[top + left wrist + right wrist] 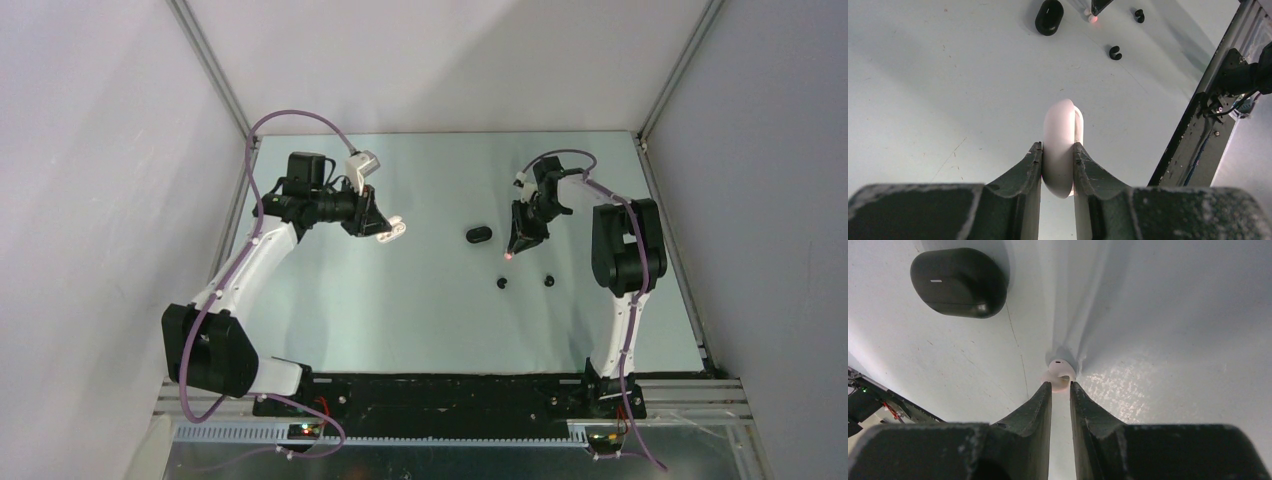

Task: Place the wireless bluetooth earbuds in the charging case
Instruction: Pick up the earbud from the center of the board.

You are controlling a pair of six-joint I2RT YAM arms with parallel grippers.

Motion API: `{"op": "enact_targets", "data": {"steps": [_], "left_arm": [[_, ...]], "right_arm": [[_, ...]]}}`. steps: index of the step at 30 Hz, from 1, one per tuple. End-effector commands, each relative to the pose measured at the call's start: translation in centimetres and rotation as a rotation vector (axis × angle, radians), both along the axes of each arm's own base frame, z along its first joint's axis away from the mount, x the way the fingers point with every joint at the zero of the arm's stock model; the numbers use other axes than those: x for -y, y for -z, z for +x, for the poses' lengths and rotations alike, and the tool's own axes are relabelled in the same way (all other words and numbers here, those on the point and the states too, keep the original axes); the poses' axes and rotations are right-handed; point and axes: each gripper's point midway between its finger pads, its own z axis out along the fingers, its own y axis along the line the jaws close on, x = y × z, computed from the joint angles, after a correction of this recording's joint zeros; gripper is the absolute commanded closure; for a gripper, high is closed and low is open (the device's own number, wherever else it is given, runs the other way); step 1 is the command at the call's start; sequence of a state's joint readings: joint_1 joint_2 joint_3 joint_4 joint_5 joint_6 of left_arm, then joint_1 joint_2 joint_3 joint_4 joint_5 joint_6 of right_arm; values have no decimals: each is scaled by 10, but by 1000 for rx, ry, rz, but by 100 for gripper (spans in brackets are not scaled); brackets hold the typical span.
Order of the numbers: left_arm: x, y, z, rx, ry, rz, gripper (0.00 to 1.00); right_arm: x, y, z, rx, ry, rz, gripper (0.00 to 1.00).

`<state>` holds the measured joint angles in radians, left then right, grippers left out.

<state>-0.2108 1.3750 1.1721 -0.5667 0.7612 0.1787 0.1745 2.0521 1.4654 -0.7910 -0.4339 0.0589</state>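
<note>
Early stage, apparently none seated: left jaws clamp the white case (1062,150), right jaws pinch a white earbud (1060,371); black case (479,235) and black earbuds (503,283) lie on the surface (400,310).

Case (479,235) on table (380,320); two buds (503,283) (548,280) nearer, to its right. Third bud (509,257) between right gripper (511,250) tips. Second case (393,230) in left gripper (385,232), far left.

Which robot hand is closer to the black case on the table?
Right. The right gripper sits just right of the black case, pinching a white earbud. The left gripper is far off to its left, holding the white case.
</note>
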Motion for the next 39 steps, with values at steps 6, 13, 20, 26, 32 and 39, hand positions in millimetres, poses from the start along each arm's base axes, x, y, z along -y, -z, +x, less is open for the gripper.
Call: {"op": "enact_targets", "data": {"steps": [6,13,20,26,32,39], "left_arm": [[-3,-16,6,70,2,2,100],[-3,-16,7,70,0,4,100],[-3,-15,7,69,1,5,100],[-3,-15,7,69,1,6,100],[-3,-14,6,68,5,7,100],[-3,-13,5,71,7,7,100]], "right_arm": [[2,4,8,22,-16,-58,77],[-7,10,2,6,-48,-60,74],[-8,10,2,12,-56,-78,73],[-6,10,2,14,-57,-86,72],[-21,6,-6,-6,-93,-30,67],[-23,-4,-2,24,-102,-18,69]]}}
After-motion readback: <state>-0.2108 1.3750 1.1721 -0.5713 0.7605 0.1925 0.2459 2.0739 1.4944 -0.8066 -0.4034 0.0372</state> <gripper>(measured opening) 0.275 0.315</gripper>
